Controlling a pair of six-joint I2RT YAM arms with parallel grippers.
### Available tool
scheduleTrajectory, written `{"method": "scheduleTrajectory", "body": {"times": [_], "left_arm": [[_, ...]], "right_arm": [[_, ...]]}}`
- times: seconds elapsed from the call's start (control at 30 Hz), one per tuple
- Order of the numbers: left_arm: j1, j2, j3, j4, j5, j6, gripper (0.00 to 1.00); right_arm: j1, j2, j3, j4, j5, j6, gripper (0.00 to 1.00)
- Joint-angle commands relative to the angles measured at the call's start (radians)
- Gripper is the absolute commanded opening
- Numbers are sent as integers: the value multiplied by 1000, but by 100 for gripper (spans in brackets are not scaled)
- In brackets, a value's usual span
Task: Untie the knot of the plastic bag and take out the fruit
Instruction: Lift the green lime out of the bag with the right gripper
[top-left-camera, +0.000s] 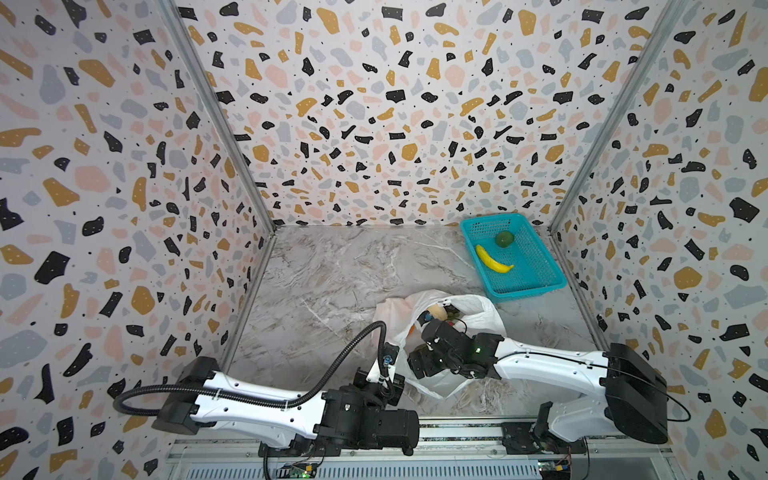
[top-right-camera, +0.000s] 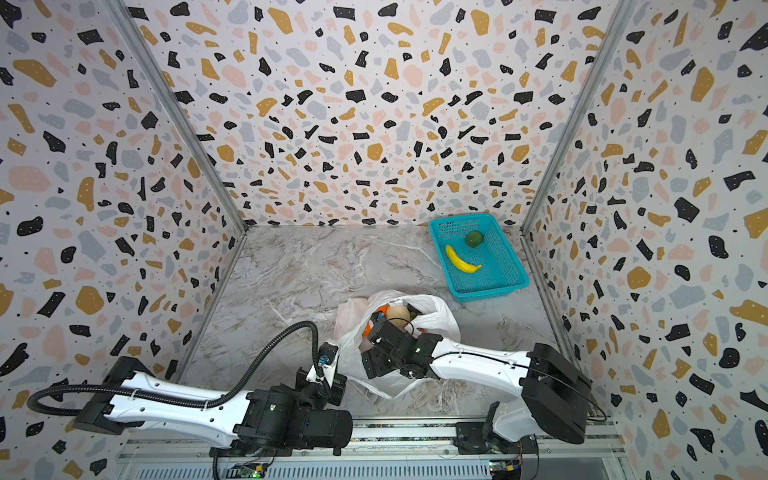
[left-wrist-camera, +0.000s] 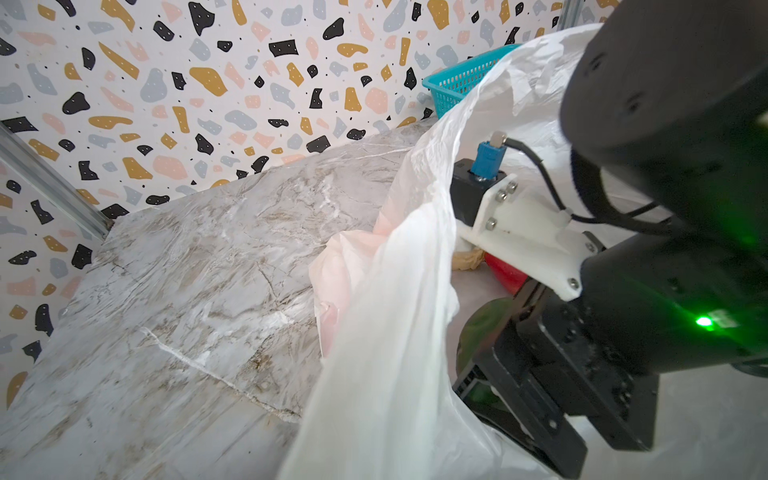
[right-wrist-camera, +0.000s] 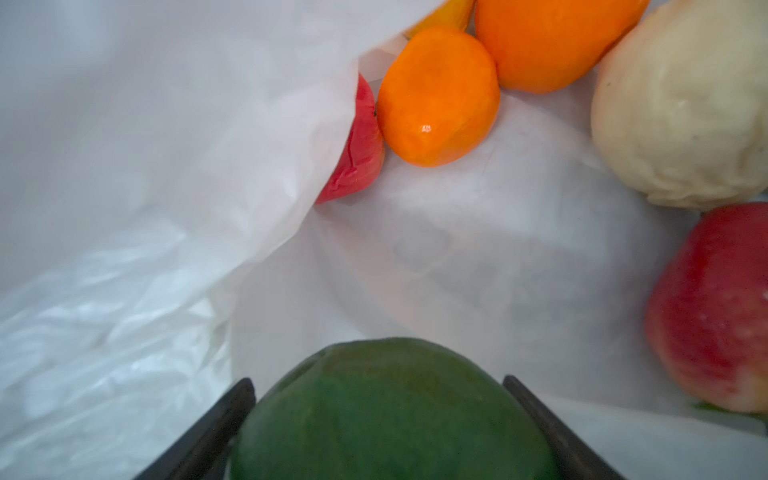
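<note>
While one thin white bag (top-left-camera: 478, 316) lies on the marble table (top-left-camera: 332, 282), between the two arms and just on the near side of the one teal basket (top-left-camera: 528, 291), its mouth gapes upward and its length runs from the front edge toward the back wall. Inside it the right wrist view shows two oranges (right-wrist-camera: 438, 97) (right-wrist-camera: 552, 41) touching each other, one beige ball (right-wrist-camera: 681, 104), two red pieces (right-wrist-camera: 361, 145) (right-wrist-camera: 715, 307), the first half under a fold of plastic, a sliver of one yellow piece (right-wrist-camera: 446, 12) and one dark green fruit (right-wrist-camera: 390, 415). The right claw (right-wrist-camera: 378, 380) is down in the bag, its fingers (right-wrist-camera: 208, 432) spread wide and pressed against either flank of the dark green fruit, gripping it. The rounded end of that fruit points past the fingertips toward the oranges; the frame cuts off the rest, so its long axis cannot be told. The left claw (top-left-camera: 394, 351) is closed tight at the bag's near-left rim, where a raised sheet of plastic runs into it; its fingertips are hidden. The basket holds one banana (top-left-camera: 493, 259), slanting from far left to near right, and one green ball (top-left-camera: 504, 239), apart from it.
</note>
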Motion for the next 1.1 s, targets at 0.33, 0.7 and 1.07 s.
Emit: {"method": "scheduleTrajectory", "body": {"times": [0.33, 0.7, 1.07], "left_arm": [[13, 32, 53, 13, -44, 13, 0], [12, 53, 70, 9, -51, 10, 0], [13, 65, 73, 10, -52, 3, 0]], "right_arm": [[7, -254, 85, -208, -67, -55, 75], [-23, -304, 308, -328, -226, -95, 76], [-366, -290, 521, -425, -334, -214, 78]]}}
